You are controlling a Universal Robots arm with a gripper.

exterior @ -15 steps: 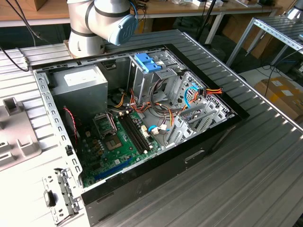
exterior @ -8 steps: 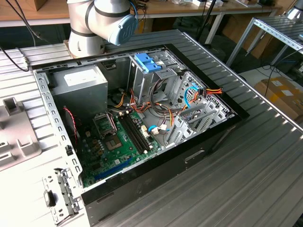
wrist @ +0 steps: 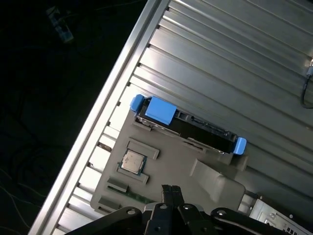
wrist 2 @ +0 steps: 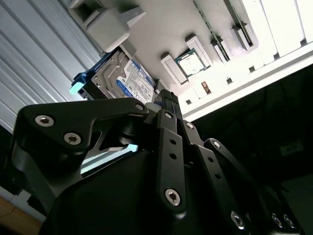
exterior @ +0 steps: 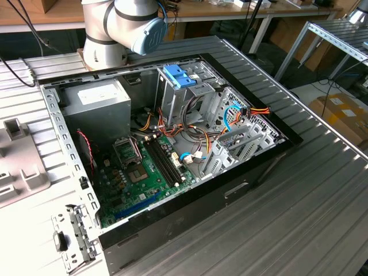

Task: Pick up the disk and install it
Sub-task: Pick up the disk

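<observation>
- We count one disk (wrist: pixel 187 125): a flat grey hard drive in a light-blue plastic carrier. It stands on its long edge in a slot of the pale grey moulded fixture tray (wrist: pixel 195 164), with a brighter blue tab at one end.
- There is one black gripper (wrist: pixel 169 188), and in both wrist views it hangs above the tray. Its two fingers are drawn together at the tips with nothing between them, clear of the disk.
- The tray also holds one square silver processor chip (wrist: pixel 133 161), seated in its own pocket beside the disk's slot.
- In the second wrist view we get the disk (wrist 2: pixel 124 78) from the side, with its label face showing. The gripper (wrist 2: pixel 168 94) and its linkage cover the near part of the carrier.
- The exterior view gives us one open black computer case (exterior: pixel 241 190), lying on the ribbed metal table (exterior: pixel 322 190).
- Inside the case we see:
  - one silver power supply box (exterior: pixel 98 106)
  - one green motherboard (exterior: pixel 144 167)
  - a metal drive cage (exterior: pixel 190 98) with one blue plastic bracket (exterior: pixel 175 76) on top
  - loose red, yellow and black wires (exterior: pixel 190 129) running between cage and board
- The tray (exterior: pixel 17 167) lies at the exterior view's left, just beside the case wall.
</observation>
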